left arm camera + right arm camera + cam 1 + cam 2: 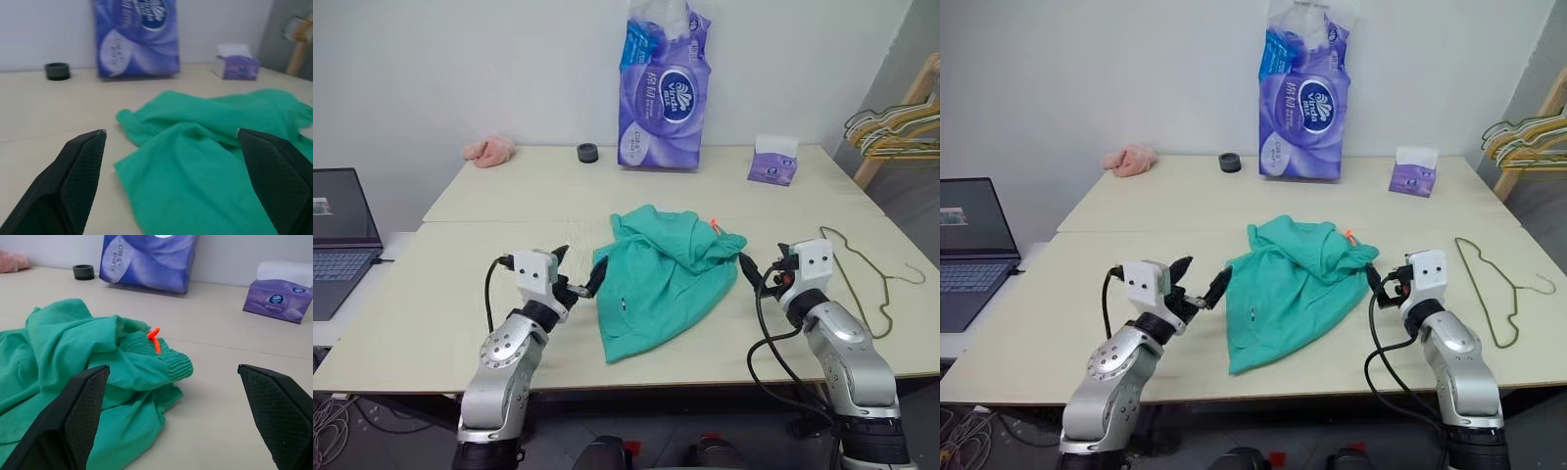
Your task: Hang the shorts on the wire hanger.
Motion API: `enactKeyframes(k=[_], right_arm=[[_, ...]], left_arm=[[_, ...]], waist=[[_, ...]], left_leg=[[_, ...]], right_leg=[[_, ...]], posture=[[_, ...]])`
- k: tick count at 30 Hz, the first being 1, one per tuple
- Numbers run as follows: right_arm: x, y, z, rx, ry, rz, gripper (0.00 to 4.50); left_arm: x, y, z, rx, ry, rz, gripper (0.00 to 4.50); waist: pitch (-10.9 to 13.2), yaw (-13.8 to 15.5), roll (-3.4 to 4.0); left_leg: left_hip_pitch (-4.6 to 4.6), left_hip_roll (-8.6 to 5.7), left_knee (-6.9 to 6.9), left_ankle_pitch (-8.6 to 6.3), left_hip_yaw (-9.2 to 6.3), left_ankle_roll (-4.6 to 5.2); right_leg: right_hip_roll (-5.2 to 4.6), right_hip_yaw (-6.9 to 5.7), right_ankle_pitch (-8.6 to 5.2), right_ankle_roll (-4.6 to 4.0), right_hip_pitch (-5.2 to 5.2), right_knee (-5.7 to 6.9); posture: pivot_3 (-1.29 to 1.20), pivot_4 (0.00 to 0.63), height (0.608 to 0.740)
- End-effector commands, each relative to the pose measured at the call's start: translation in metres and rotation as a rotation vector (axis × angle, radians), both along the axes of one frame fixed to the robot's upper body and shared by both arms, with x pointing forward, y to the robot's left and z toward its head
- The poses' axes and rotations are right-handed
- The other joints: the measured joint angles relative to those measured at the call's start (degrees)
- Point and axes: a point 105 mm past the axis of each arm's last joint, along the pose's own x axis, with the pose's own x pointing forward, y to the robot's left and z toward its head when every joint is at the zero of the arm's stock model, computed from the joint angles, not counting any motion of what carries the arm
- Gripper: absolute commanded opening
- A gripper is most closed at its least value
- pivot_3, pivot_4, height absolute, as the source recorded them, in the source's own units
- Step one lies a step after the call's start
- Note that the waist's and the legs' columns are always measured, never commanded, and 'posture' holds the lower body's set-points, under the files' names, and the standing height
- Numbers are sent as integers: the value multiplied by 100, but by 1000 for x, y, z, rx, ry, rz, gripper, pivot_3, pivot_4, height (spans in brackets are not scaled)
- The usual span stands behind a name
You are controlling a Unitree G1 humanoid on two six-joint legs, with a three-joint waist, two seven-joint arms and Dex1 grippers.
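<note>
The shorts [656, 269] lie crumpled on the table [440, 323], the wire hanger [1494, 289] flat to their right, while the left gripper [578, 272] and right gripper [756, 274] flank them, both spread wide and empty.

A pale desk [489, 294] stands against a plain white wall [460, 69]. A laptop [337, 235] sits on a lower surface to its left. Hangers [901, 127] cluster on a wooden rack at the right.

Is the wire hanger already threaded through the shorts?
No, the wire hanger lies bare on the table, apart from the shorts, off to the robot's right.
</note>
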Motion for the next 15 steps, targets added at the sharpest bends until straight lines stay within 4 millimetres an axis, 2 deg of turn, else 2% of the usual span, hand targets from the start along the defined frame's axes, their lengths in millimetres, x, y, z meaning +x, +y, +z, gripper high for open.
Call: enactKeyframes(k=[1, 3, 6, 8, 12, 15], right_arm=[[-12, 22, 18, -27, -45, 184, 4500], [-23, 32, 17, -43, -15, 297, 4500], [-55, 50, 14, -101, 80, 553, 4500], [-72, 52, 10, -160, 140, 655, 4500], [-83, 52, 7, -213, 180, 707, 4500], [-87, 54, 6, -219, 186, 716, 4500]], left_arm=[[-18, -24, 8, 77, 1, -254, 4423], [-26, -27, 2, 121, 49, -345, 4423], [-47, -30, -16, 228, 188, -545, 4423], [-56, -26, -28, 314, 264, -633, 4423], [-63, -24, -45, 417, 345, -702, 4423], [-58, -27, -60, 462, 372, -669, 4423]], waist=[[7, -12, 12], [12, -15, 21], [20, -29, 30], [28, -42, 39], [36, -107, 40], [36, -132, 43]], left_leg=[[0, 0, 0, 0, 0, 1], [0, 0, 0, -2, 1, 4], [-1, 5, -1, -5, 2, 9], [-2, 11, -1, -8, 6, 14], [-2, 24, 0, -8, 12, 14], [-4, 42, -1, -10, 14, 13]], right_leg=[[0, -1, -1, -1, 0, 0], [1, -1, -2, -1, 0, -1], [2, -6, -5, -5, 1, -3], [3, -9, -8, -9, 2, -5], [11, -11, -20, -29, 6, -14], [27, -10, -15, -23, 12, -38]], posture=[[106, 14, 740], [106, 14, 740], [72, 17, 740], [57, 18, 740], [43, 17, 740], [31, 18, 740]])
